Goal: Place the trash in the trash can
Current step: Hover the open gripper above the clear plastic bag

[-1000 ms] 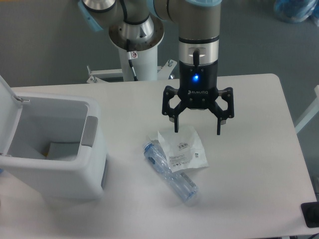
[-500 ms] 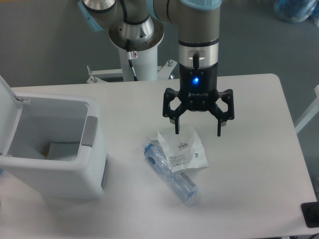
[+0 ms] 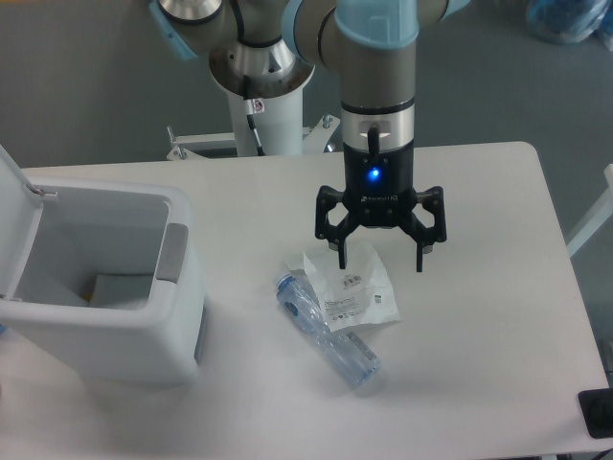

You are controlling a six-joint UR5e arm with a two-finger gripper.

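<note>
Camera view is showing the gripper [image 3: 380, 261], jaws wide, hanging over a clear plastic wrapper [image 3: 351, 287] lying across a crushed bottle [image 3: 328, 330] mid-bench; the trash can [image 3: 105, 283] is sitting open at left. Closing off-centre risks pinching only flimsy film and slipping.

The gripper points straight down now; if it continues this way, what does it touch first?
Probably the clear plastic wrapper lying over the crushed bottle: the open gripper hangs above its upper edge. Depth is unclear, so one finger may meet the bare table.
</note>
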